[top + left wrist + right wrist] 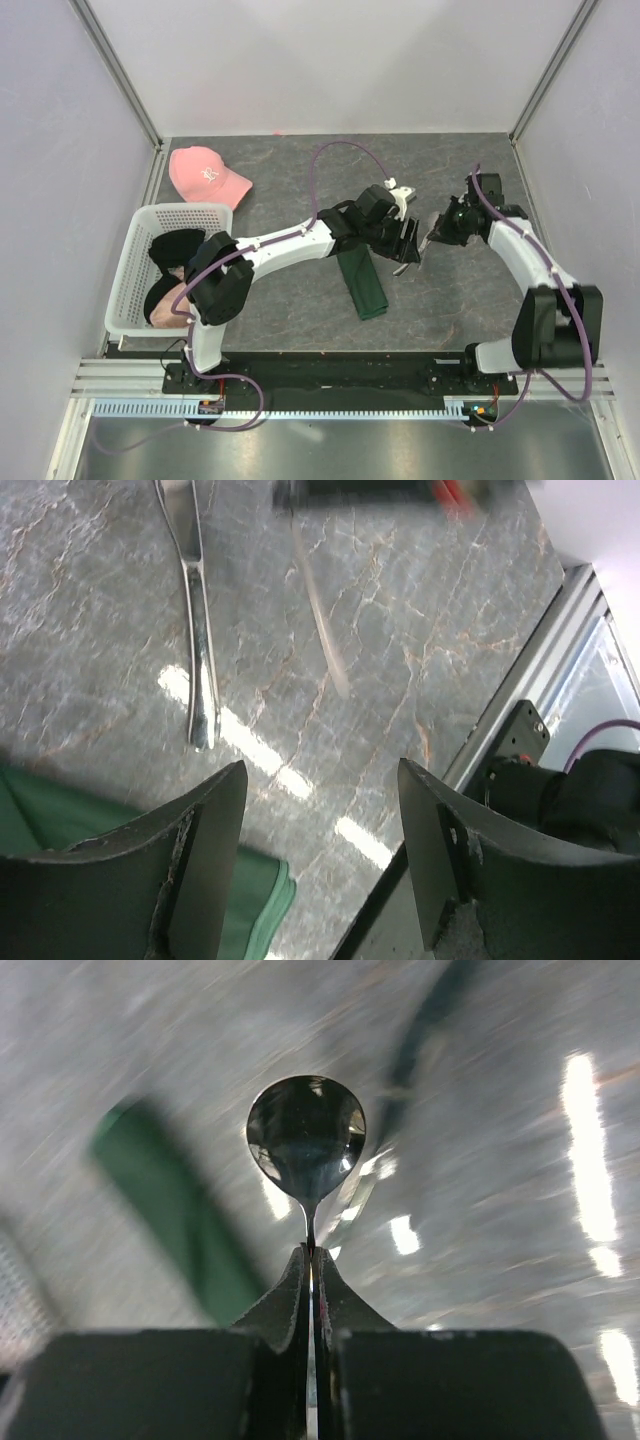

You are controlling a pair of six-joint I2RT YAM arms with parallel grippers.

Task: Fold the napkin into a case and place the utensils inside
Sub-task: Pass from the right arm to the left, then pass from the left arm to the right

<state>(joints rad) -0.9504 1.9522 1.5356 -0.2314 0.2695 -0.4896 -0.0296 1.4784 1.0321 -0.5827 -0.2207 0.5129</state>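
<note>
Right, nearest the arm bases lies the case (364, 285): the green napkin folded into a narrow strip, flat on the worktop (280, 170). Left of the case sits a white basket (135, 265).

Just past the case's far end hovers the left end effector (320, 780), jaws spread wide with nothing between them. Its wrist view catches a corner of green cloth under one finger. To the right of the case, the second utensil (200, 630) lies flat on the stone.

To the right of that far end, the right end effector (311, 1260) is clamped tight on the spoon (305, 1145). It pinches the thin neck just below the bowl, and the bowl points away from the fingers.

That spoon looks light and rigid but polished slick. With so narrow a pinch it could swivel, so a hold further down the handle would steady it, I'd judge. The case is the opposite: limp cloth, with a mouth likely to lie flat. The free end effector would do best to lift only the top layer at the open end, though I can't tell which end that is.

Far beyond the case, off to the left, rests a pink cap (205, 173).
</note>
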